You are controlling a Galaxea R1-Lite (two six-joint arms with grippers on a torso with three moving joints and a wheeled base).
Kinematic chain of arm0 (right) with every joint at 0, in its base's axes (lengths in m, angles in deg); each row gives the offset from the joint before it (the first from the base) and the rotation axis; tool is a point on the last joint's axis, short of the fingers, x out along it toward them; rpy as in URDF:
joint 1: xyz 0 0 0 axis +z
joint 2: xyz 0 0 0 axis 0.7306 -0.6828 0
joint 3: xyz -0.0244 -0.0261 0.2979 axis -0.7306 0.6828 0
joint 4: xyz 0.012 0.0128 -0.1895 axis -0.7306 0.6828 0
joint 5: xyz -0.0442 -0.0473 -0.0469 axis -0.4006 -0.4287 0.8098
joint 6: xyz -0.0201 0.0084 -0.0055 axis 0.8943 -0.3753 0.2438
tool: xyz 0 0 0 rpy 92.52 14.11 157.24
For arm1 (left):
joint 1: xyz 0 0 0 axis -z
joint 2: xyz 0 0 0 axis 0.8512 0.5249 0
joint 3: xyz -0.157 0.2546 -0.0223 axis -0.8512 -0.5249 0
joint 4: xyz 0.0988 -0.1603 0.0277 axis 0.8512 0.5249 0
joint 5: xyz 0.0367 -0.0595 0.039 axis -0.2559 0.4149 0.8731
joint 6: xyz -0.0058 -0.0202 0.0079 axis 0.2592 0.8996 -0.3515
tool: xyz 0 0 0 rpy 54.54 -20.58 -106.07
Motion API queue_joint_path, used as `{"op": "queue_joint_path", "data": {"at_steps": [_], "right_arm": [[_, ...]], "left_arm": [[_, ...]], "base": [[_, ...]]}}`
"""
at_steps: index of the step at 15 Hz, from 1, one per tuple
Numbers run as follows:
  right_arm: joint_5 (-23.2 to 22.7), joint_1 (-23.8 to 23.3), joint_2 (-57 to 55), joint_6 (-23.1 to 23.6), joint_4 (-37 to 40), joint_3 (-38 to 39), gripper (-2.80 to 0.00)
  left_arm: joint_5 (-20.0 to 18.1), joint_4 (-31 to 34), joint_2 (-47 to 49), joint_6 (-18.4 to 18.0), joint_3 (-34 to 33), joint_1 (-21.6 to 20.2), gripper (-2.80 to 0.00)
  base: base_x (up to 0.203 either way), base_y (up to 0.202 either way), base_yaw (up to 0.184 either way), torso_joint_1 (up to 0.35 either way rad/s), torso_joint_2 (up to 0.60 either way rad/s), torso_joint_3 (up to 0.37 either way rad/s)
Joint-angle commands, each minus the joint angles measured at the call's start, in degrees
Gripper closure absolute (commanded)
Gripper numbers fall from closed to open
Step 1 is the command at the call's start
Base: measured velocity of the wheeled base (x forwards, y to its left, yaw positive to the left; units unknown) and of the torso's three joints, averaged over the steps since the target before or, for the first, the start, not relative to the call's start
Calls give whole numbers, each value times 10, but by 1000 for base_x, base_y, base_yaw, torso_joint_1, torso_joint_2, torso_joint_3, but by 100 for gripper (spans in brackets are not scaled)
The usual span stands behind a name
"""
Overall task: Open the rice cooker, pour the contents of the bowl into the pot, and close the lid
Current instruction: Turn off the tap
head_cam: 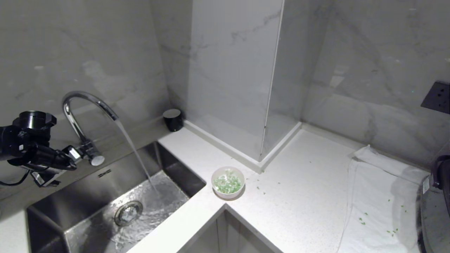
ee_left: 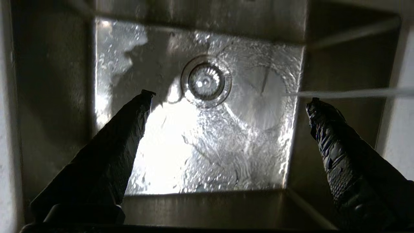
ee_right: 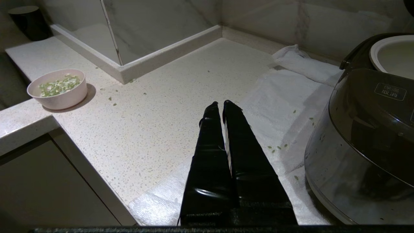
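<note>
Counter (head_cam: 299,196) | bowl (head_cam: 227,182) upright w/ greens | L end effector (ee_left: 226,100) wide open, empty, over sink (ee_left: 200,29) | R (ee_right: 223,105) shut, empty

The head view looks down from above onto the sink (head_cam: 105,207) and the tabletop (head_cam: 299,196). The left wrist view faces straight down into that sink, close. The right wrist view looks low across the tabletop, sharing the bowl (ee_right: 57,88) with the head view.

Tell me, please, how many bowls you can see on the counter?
1: the small pink bowl of chopped green bits sits at the counter's front corner beside the sink. None other shows.
</note>
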Motion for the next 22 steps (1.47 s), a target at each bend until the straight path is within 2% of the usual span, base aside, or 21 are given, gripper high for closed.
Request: {"op": "queue_joint_path", "data": {"at_steps": [1,3,7,12,13,22], "right_arm": [[0,0,0,0,0,0,0],[0,0,0,0,0,0,0],[0,0,0,0,0,0,0],[0,0,0,0,0,0,0],[0,0,0,0,0,0,0],[0,0,0,0,0,0,0]], "left_arm": [[-2,-26,46,5,32,-5,-280],[-1,-51,69,7,58,-3,-280],[7,-55,118,19,115,-4,-280],[21,-55,142,24,136,-5,-280],[21,-55,144,24,137,-5,0],[39,-70,165,24,158,-12,0]], "base": [[0,0,0,0,0,0],[0,0,0,0,0,0],[0,0,0,0,0,0],[0,0,0,0,0,0],[0,0,0,0,0,0],[0,0,0,0,0,0]]}}
